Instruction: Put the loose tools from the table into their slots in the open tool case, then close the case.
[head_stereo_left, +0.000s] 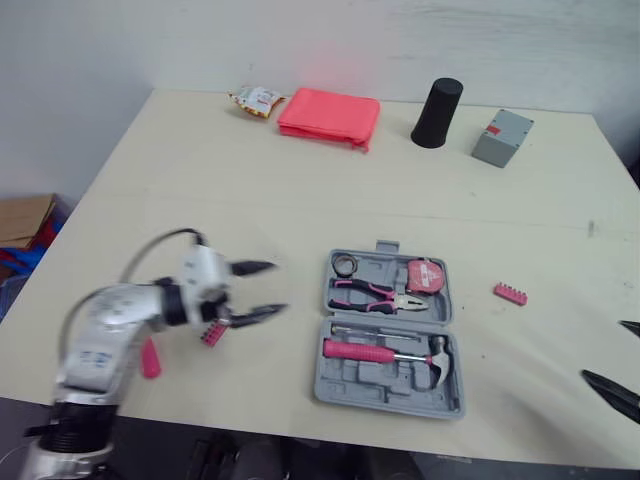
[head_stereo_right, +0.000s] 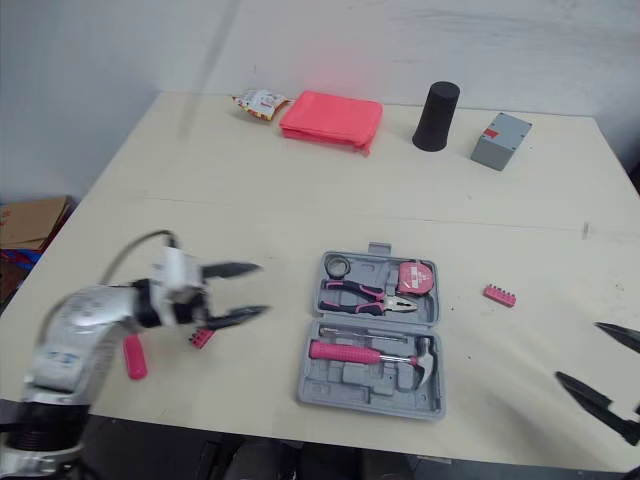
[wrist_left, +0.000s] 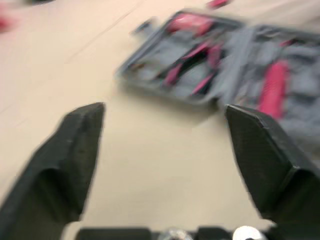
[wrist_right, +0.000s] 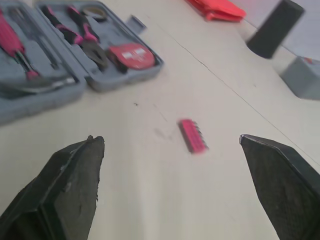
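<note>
Pink bit strip just beside wide-open left gripper: lower squarely, straddle narrow sides, then pinch firmly; keep wide-open right gripper clear

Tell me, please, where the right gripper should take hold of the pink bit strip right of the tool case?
Grip the pink bit strip across its narrow width, mid-length, coming straight down with the right gripper. It lies flat on the table, long and thin, so its long sides probably grip best.
</note>
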